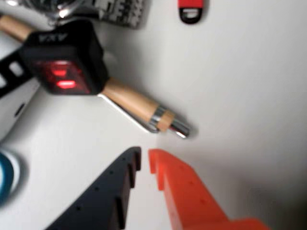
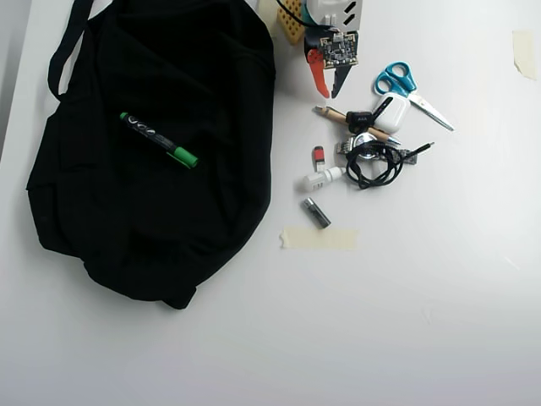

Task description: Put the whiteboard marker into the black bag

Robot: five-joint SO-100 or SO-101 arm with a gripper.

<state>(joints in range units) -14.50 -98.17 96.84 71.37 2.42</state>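
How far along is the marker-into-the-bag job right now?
The whiteboard marker already lies on top of the black bag in the overhead view; whether it is actually inside cannot be told. Nothing is in hand: the end effector is empty, its jaws slightly apart, near the wooden pen among the clutter beside the bag. If on top counts, little seems left.

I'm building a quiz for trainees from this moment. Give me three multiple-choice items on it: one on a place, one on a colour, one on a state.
1. Where does the whiteboard marker lie?
A) on the black bag
B) beside the scissors
C) in the pincer

2. What colour are the scissors' handles?
A) red
B) blue
C) yellow

3. The pincer is:
A) shut on the marker
B) gripping tape
C) empty

Key: 1 A, overhead view shows it on the fabric. 2 B, blue loops. 3 C, nothing sits between its fingertips.
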